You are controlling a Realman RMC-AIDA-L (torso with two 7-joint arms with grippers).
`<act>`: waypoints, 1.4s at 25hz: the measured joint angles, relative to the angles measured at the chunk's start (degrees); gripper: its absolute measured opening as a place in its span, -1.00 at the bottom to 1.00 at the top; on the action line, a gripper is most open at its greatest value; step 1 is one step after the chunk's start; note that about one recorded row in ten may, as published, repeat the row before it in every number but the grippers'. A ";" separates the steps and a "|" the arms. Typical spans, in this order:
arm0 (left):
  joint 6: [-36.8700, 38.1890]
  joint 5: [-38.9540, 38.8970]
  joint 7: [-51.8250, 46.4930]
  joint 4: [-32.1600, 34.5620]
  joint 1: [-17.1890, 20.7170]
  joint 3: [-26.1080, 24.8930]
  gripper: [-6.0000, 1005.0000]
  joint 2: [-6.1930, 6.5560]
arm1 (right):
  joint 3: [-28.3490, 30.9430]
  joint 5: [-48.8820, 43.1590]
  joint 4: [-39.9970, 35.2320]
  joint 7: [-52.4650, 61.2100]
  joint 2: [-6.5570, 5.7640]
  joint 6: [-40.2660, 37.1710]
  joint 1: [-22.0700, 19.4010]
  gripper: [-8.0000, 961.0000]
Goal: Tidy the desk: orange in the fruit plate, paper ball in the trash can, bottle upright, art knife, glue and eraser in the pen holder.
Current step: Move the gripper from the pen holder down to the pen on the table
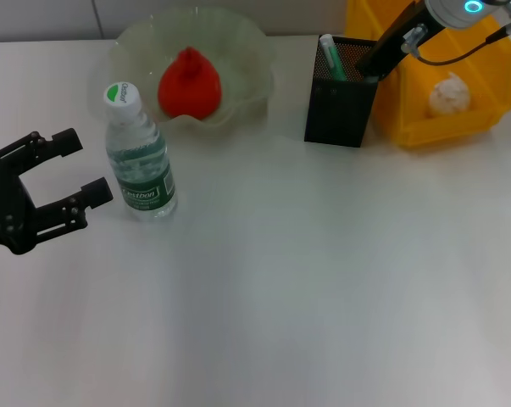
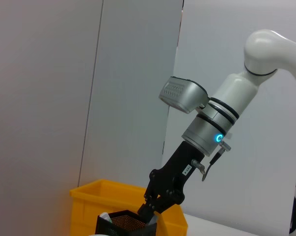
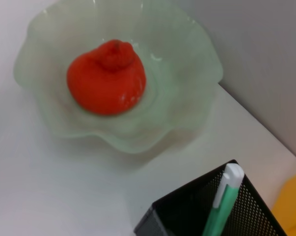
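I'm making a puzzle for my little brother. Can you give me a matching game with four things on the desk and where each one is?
Things:
1. orange
2. paper ball
3. bottle
4. right hand

Places:
A. standing upright on the table, beside the open left hand
B. inside the yellow trash can
C. reaching into the top of the black pen holder
D. in the pale-green fruit plate

Pairs: 1-D, 2-B, 3-A, 4-C
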 joint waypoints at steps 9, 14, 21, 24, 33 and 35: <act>-0.31 0.00 0.00 0.00 -0.20 0.00 0.55 0.00 | -0.03 -1.25 -0.10 0.62 0.00 -0.07 0.23 -0.76; -0.38 0.00 0.00 0.00 -0.24 0.00 0.55 0.00 | -0.03 -0.98 -0.11 1.18 0.00 -0.44 0.36 -0.29; -0.77 0.00 0.00 0.00 -0.27 0.01 0.54 0.00 | 0.03 -0.75 -0.38 2.15 0.06 -1.25 0.67 -0.24; -0.83 0.00 0.00 0.00 -0.37 0.02 0.54 0.00 | 0.01 -0.84 -0.38 2.79 0.08 -1.68 0.83 -0.24; -0.85 0.00 0.00 0.00 -0.80 0.00 0.54 0.00 | -0.03 -2.02 -1.22 5.76 0.07 -3.39 1.20 -0.24; -0.91 0.00 0.00 -0.01 -0.92 0.04 0.54 -0.01 | -0.03 -2.23 -2.66 6.15 0.12 -3.88 0.88 -0.24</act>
